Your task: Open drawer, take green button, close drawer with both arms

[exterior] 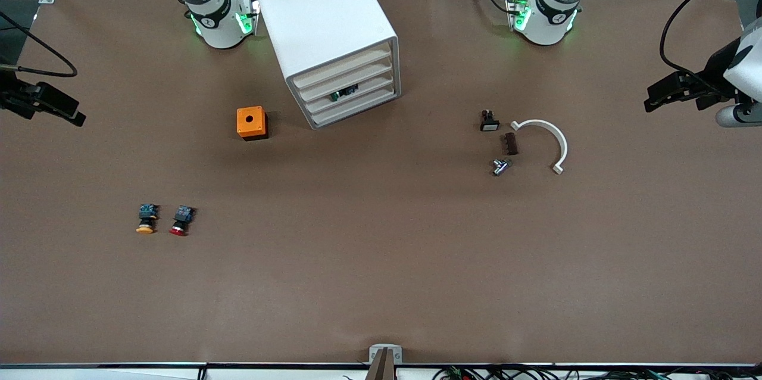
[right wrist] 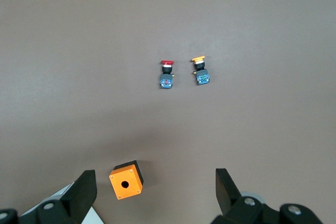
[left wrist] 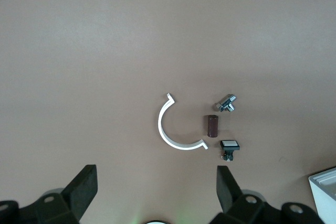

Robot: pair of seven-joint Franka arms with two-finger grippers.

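Lowest in the front view lie a yellow-capped push button (exterior: 146,220) and a red-capped push button (exterior: 181,221), side by side at lower left. Higher up sits an orange square box with a round hole (exterior: 252,122), beside the big white boxy cabinet (exterior: 324,16). Its third white plastic drawer (exterior: 351,93) is shut, with the green-capped button (exterior: 343,93) showing inside. Right of centre lie a white curved plastic clip (exterior: 546,140), a brown block (exterior: 511,143) and a metal fitting (exterior: 500,167). The left gripper (left wrist: 157,184) waits at the right edge and the right gripper (right wrist: 155,192) at the left edge, each with fingers apart and empty.
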